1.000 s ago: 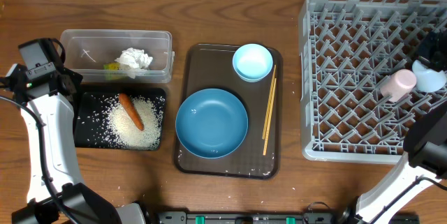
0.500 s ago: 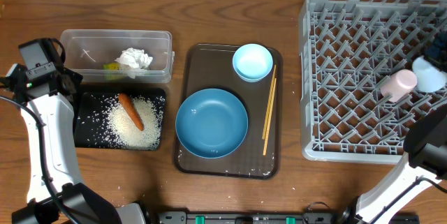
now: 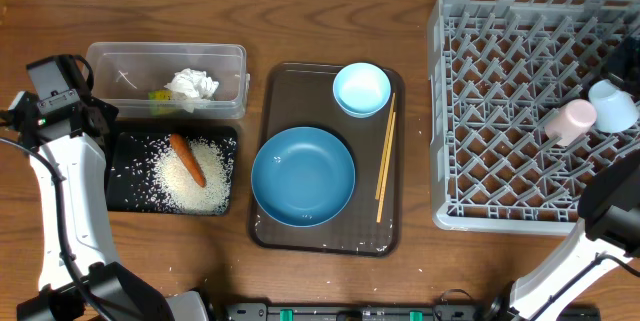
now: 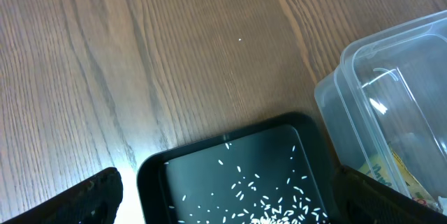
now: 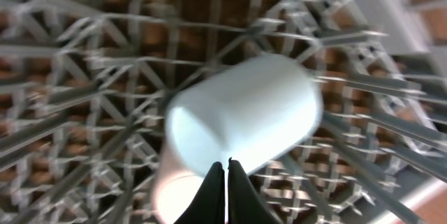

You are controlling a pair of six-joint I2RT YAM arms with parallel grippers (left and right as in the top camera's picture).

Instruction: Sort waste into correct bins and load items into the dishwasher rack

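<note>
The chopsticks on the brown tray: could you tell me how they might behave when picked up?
The chopsticks look thin and straight, so probably light and stiff. Lying flat on the brown tray, they may slide or roll when nudged. Being a loose pair, one might slip free.

On wood table: black tray, scattered rice grains inside; clear tub just beside, right.

one white cup, one dish, one bowl
</note>
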